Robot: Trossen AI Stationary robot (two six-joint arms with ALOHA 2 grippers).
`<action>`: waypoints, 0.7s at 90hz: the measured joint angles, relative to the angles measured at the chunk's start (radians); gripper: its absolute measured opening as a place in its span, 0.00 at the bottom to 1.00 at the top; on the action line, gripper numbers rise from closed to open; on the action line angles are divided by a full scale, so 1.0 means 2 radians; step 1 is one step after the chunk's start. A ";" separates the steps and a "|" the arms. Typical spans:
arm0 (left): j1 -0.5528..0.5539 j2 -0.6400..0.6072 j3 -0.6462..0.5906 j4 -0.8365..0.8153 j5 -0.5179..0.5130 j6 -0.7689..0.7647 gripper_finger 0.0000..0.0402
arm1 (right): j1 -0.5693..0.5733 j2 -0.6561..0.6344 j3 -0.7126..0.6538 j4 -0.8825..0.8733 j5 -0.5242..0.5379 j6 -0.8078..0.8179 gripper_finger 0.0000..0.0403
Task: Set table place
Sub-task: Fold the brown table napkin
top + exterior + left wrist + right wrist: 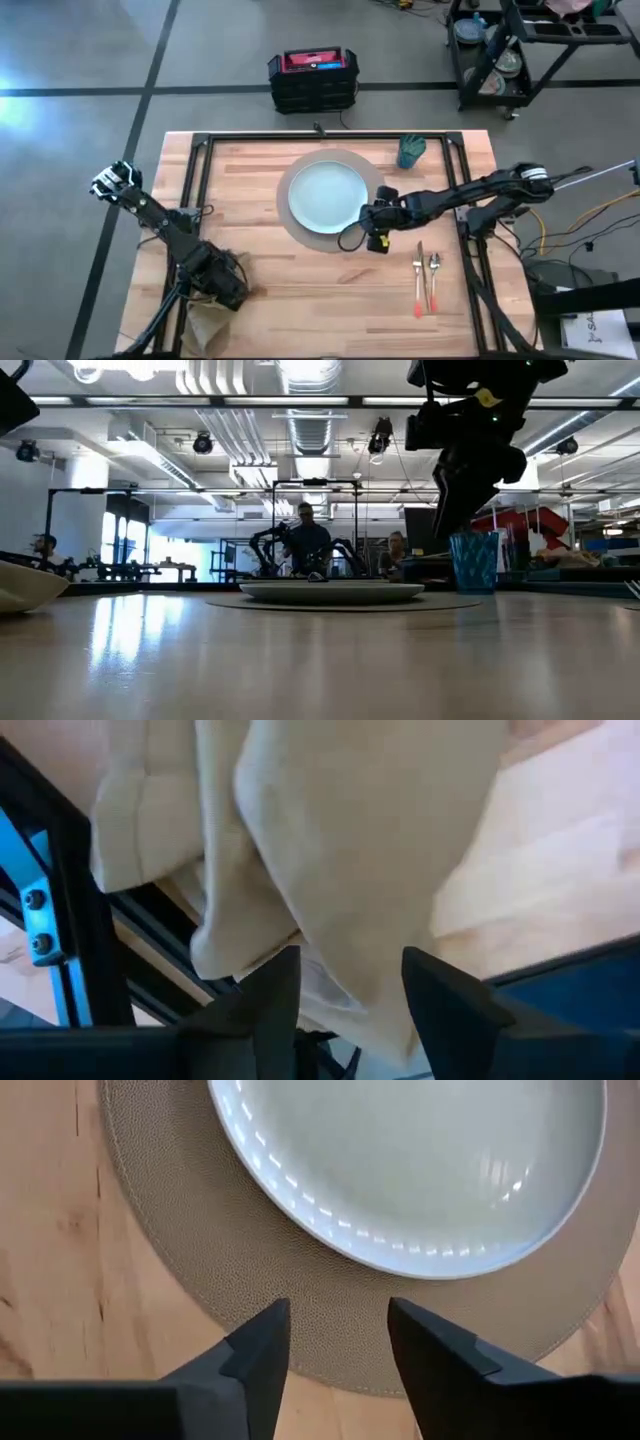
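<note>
My two arms (440, 200) are dark, jointed, with white-marked elbows, trailing black cables and tapered black fingers (260, 1355).

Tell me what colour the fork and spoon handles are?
Orange. The fork and spoon handles show best in the high view.

A pale blue-green round plate (420, 1160) sits on a round tan leather-like mat (200, 1270) (light wooden tabletop (50, 1260) beneath), the right gripper's (338, 1345) dark fingers spread above the mat's edge.

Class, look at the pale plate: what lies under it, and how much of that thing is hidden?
Under the plate lies a round tan mat. Only its outer ring shows around the plate; its middle is covered. The right claw hovers open over the mat's edge.
</note>
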State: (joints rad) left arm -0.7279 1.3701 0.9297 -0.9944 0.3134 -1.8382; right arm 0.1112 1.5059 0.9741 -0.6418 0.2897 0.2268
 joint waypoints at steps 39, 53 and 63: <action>-0.001 -0.001 -0.022 0.080 -0.059 0.062 0.11 | -0.001 0.000 0.000 0.002 0.001 -0.001 0.32; 0.012 -0.001 -0.022 0.097 -0.069 0.102 0.02 | -0.001 0.000 0.000 0.003 0.013 0.000 0.19; 0.048 -0.001 -0.022 0.108 -0.087 0.162 0.00 | -0.003 0.000 0.001 0.003 0.017 0.000 0.07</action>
State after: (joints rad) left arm -0.6321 1.3682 0.8853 -0.7788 0.1392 -1.5135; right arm 0.1042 1.5059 0.9752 -0.6361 0.3229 0.2264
